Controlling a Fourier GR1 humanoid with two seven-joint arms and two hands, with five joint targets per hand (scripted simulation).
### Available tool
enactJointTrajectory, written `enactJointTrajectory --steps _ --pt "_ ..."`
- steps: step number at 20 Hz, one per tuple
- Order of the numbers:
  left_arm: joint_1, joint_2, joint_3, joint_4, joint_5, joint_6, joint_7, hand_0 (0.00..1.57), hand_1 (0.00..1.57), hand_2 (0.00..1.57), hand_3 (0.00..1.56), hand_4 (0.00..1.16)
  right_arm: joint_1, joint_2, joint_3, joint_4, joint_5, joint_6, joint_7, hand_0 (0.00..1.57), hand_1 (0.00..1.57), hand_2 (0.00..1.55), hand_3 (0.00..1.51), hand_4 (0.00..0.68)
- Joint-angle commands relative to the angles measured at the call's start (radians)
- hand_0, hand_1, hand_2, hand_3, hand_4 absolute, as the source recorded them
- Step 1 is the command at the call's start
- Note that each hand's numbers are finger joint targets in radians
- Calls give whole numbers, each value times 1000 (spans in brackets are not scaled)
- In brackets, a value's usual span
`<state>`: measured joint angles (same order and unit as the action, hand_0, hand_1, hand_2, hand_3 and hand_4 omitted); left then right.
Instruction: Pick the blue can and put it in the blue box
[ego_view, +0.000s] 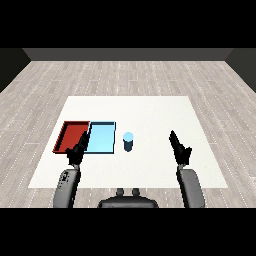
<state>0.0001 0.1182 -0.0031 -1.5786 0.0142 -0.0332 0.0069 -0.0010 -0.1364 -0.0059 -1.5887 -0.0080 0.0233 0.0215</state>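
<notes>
On the white table (150, 112): two trays, one can and both hands are showing.
Blue can (128, 142): standing upright near the table's middle, just beside the light blue tray (101, 138) at its 3 o'clock side, not touching it.
Red tray (73, 135): lying against the blue tray's 9 o'clock edge.
Left hand (77, 151): hovering over the trays' near edge where they meet, fingers straight and relaxed, holding nothing.
Right hand (180, 148): hanging at the can's 3 o'clock, well apart, fingers extended toward 11 o'clock, holding nothing.
Between right hand and can: only bare tabletop is lying.
</notes>
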Motion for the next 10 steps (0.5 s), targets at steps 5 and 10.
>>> enactJointTrajectory --steps 5,10 --pt "-26 -9 35 -10 -1 14 4 0 0 0 0 0 -162 132 105 86 117 -175 34 0 0 0 0 0" --pt "-44 -43 60 -133 98 -51 -268 0 0 0 0 0 -184 135 172 17 -80 -130 -124 0 0 0 0 0"
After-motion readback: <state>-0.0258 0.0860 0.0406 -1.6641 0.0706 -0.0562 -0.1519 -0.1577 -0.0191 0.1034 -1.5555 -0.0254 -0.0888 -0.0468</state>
